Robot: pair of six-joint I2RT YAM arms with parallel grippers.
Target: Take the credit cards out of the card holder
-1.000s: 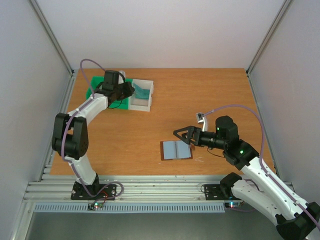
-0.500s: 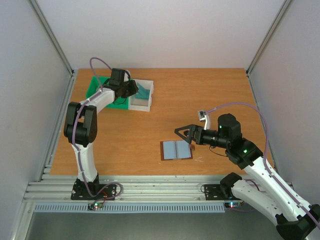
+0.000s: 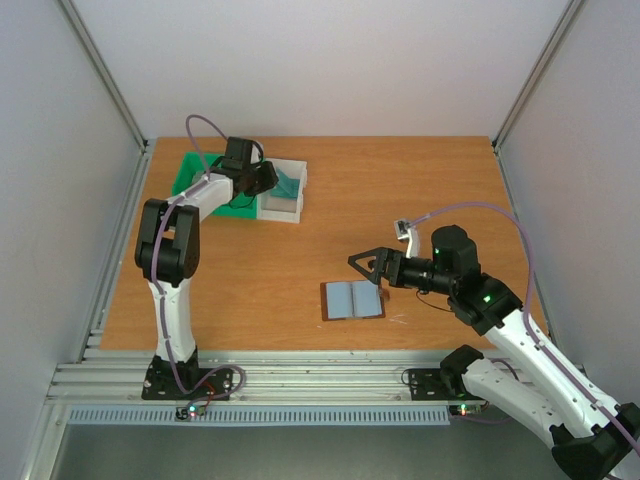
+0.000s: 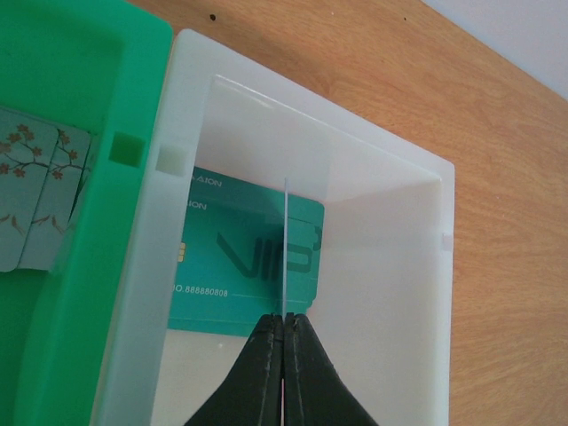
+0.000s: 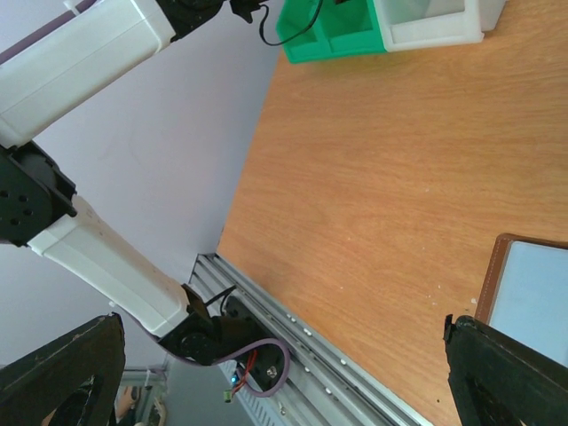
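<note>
So the left arm has swung its elbow in and stretched out over the last second, and now the left gripper (image 4: 284,321) sits right above the white bin (image 4: 390,257) at the far left of the table (image 3: 400,190). Its fingers are squeezed fully together on a thin pale card (image 4: 286,244), held edge-on and standing upright over the bin, so all you get in the wrist view is a sliver. A teal card (image 4: 231,257) already lies flat on the bin floor underneath it. The green bin (image 4: 80,53) next door has some flowery cards (image 4: 35,195) in it.

Right side has barely budged. The right gripper (image 3: 365,270) hangs with its fingers spread as wide as they go, holding nothing, well above the table near the wallet (image 3: 352,299). The wallet hasn't moved either: it's lying open flat near the front middle of the table, blue-grey insides up.

My read: that card is lined up for the drop, so letting go is all that's left for this one. Can't tell from here if anything's still tucked in the wallet pockets, but the right side looks parked and ready to pin it again if so.
</note>
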